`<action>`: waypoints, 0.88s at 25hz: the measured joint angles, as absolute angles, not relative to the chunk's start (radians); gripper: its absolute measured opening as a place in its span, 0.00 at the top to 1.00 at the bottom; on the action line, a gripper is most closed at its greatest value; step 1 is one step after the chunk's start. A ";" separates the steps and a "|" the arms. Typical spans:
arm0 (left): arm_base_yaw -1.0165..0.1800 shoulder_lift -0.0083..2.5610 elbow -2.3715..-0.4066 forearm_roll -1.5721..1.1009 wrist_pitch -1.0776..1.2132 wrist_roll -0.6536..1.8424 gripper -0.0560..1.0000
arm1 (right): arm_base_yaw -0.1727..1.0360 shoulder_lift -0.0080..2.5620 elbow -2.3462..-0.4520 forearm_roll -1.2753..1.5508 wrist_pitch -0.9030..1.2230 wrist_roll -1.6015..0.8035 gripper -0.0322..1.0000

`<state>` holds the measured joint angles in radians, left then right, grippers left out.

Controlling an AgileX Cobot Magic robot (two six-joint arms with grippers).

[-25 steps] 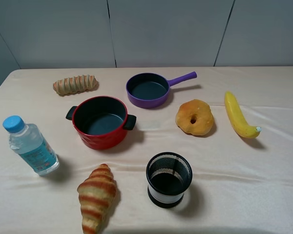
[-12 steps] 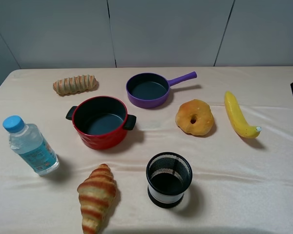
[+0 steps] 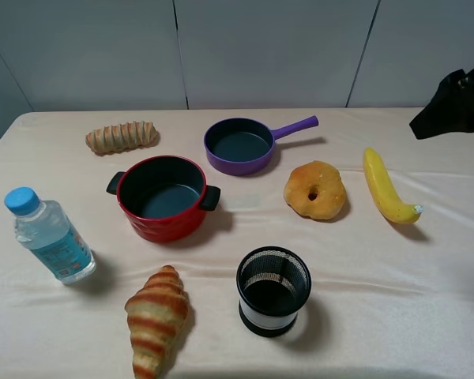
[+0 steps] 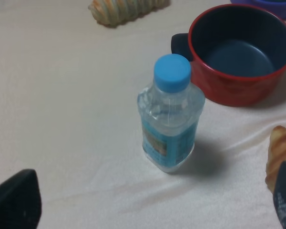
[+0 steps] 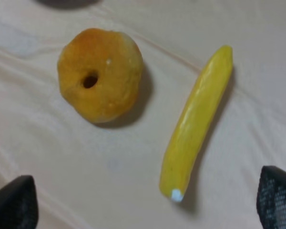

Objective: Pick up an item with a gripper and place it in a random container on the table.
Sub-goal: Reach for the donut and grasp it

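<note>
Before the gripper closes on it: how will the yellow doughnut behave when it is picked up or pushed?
The doughnut looks matte and toy-like, so it is probably light and not slippery. It lies flat on the table, so it should not roll when nudged. Its rounded rim may let a grip slide off; whether it is soft I cannot tell.

— How many things do we count on the surface point(image 3: 426, 300)?
— We count eight: one doughnut point(image 3: 314, 189), one banana point(image 3: 385, 188), one croissant point(image 3: 156, 316), one ridged roll point(image 3: 122, 136), one red pot point(image 3: 164, 226), one purple pan point(image 3: 238, 167), one mesh cup point(image 3: 268, 316), one water bottle point(image 3: 54, 241).
</note>
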<state>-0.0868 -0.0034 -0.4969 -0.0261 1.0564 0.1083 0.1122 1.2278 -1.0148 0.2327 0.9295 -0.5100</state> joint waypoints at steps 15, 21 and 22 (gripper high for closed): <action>-0.087 -0.003 -0.497 -0.026 1.056 0.108 0.01 | 0.112 1.574 -1.176 0.337 0.941 -0.765 0.30; -0.087 -0.003 -0.497 -0.026 1.056 0.108 0.01 | 0.135 1.661 -1.185 0.358 0.894 -0.828 0.30; -0.087 -0.003 -0.497 -0.026 1.056 0.108 0.01 | 0.146 1.670 -1.185 0.352 0.883 -0.830 0.30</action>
<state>-0.0868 -0.0034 -0.4969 -0.0261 1.0564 0.1083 0.1463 1.6702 -1.1854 0.3516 0.8828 -0.8300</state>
